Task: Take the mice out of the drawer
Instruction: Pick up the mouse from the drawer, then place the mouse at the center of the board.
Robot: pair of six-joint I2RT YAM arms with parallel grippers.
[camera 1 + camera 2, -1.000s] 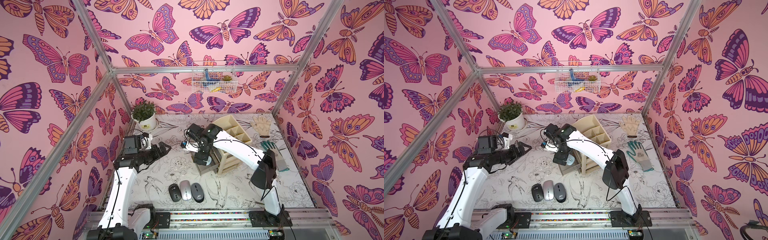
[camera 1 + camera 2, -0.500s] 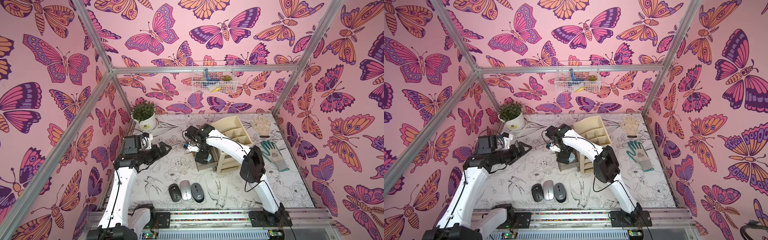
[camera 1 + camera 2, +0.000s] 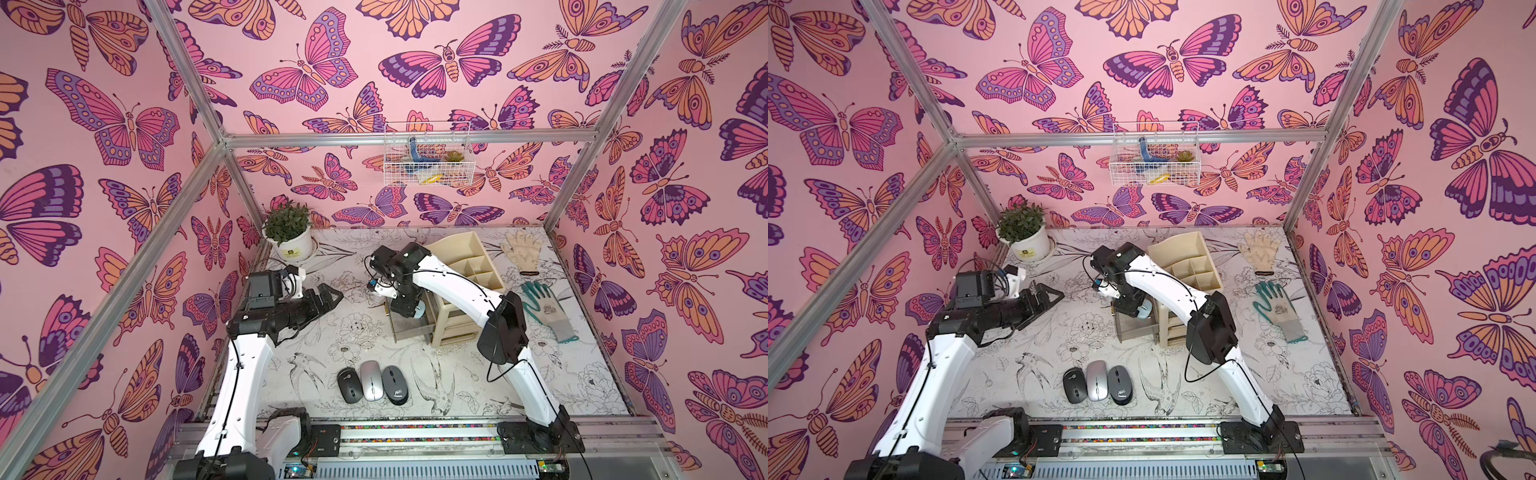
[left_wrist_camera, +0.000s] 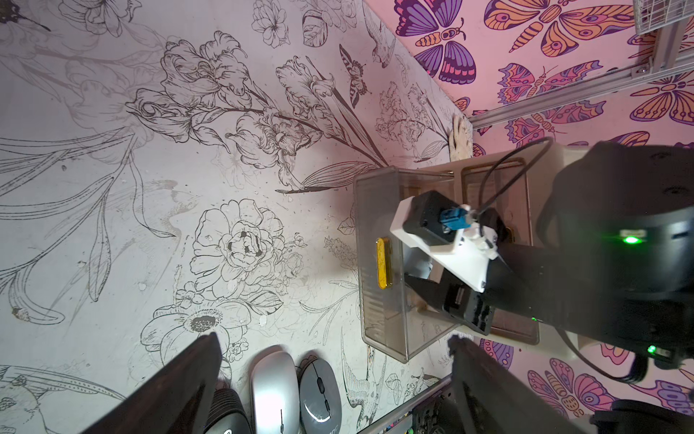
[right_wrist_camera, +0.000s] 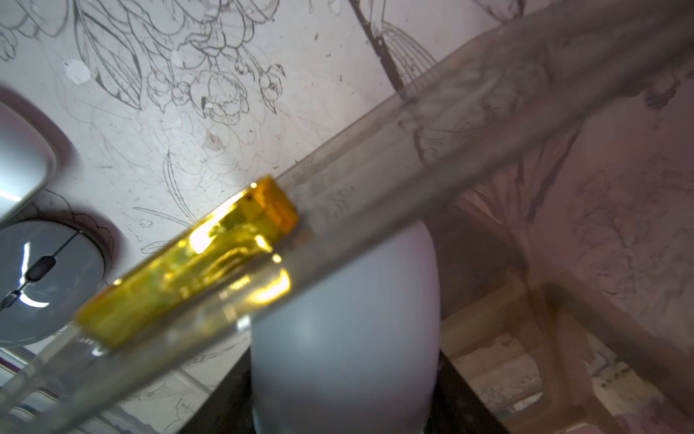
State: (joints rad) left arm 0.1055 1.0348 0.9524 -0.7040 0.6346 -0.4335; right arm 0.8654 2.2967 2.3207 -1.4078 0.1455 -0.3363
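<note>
The smoky clear drawer stands pulled out of the beige organizer. My right gripper reaches down into it. In the right wrist view its dark fingers press both sides of a pale blue mouse behind the drawer's front wall and yellow handle. A sliver of that mouse shows in a top view. Three mice lie side by side on the table: black, silver, dark grey. My left gripper hovers open and empty left of the drawer.
A potted plant stands at the back left. A cream glove and a green glove lie right of the organizer. A wire basket hangs on the back wall. In the left wrist view my left gripper frames the three mice.
The right arm has pushed further down into the drawer and its jaws have narrowed onto the pale blue mouse. The left arm has stayed still.
</note>
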